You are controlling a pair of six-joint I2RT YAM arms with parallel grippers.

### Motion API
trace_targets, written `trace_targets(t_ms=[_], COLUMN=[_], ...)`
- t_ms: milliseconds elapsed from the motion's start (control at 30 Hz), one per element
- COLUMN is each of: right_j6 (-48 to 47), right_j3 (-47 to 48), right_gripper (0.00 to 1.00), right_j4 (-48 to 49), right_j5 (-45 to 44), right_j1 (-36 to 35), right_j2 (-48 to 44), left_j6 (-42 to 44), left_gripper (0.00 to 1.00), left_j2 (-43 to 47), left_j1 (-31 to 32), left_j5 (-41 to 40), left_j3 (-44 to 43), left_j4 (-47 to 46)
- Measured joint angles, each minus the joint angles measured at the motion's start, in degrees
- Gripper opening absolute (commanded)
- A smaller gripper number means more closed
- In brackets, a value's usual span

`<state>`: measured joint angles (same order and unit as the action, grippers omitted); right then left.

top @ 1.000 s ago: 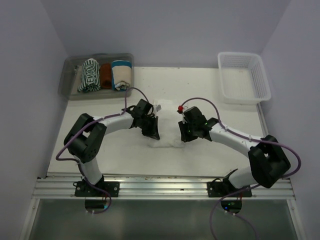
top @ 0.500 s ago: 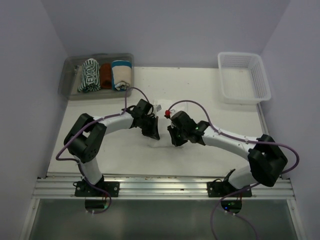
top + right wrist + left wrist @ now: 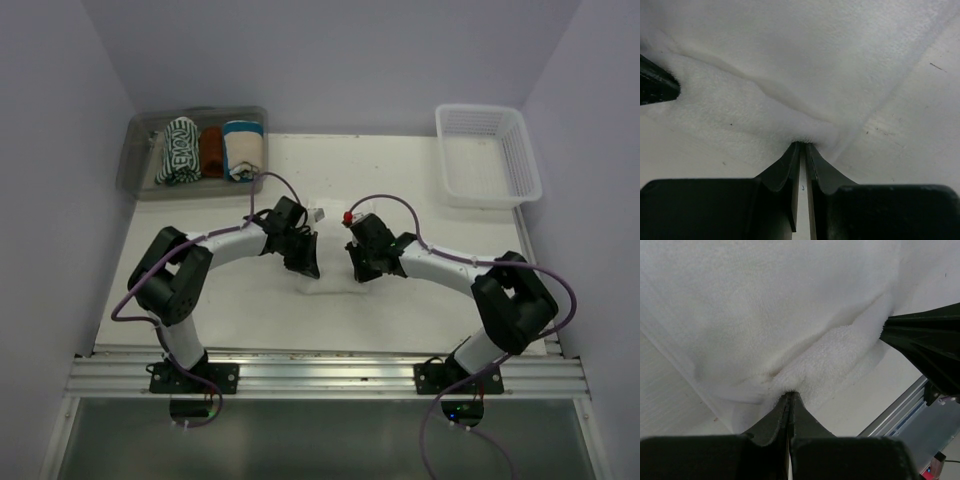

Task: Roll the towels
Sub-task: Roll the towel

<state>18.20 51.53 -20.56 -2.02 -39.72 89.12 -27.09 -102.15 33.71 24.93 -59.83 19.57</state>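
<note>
From above, the white towel (image 3: 330, 288) lies in the middle of the table (image 3: 420, 180), bunched between the left gripper (image 3: 305, 262) and the right gripper (image 3: 361, 268). The striped towel (image 3: 178, 150) sits rolled in the bin (image 3: 140, 172) at the far-left corner.

On the left wrist, the fingers (image 3: 771, 421) are pressed together, pinching the white towel's near fold.

On the right wrist, the fingers (image 3: 781, 172) are a sliver apart, nipping its edge.
</note>
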Motion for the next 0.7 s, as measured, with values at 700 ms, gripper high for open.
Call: trace_targets(t_ms=[700], right_j6=[5.0], right_j3=[-0.1], right_gripper=[0.08], right_j4=[2.2], right_j5=[-1.5], right_j1=[0.2], right_j2=[3.2], left_j6=[1.2], left_gripper=[0.00], left_j2=[10.3], left_j1=[-0.3], left_j5=[-5.6], left_j3=[-2.2], left_j4=[5.9])
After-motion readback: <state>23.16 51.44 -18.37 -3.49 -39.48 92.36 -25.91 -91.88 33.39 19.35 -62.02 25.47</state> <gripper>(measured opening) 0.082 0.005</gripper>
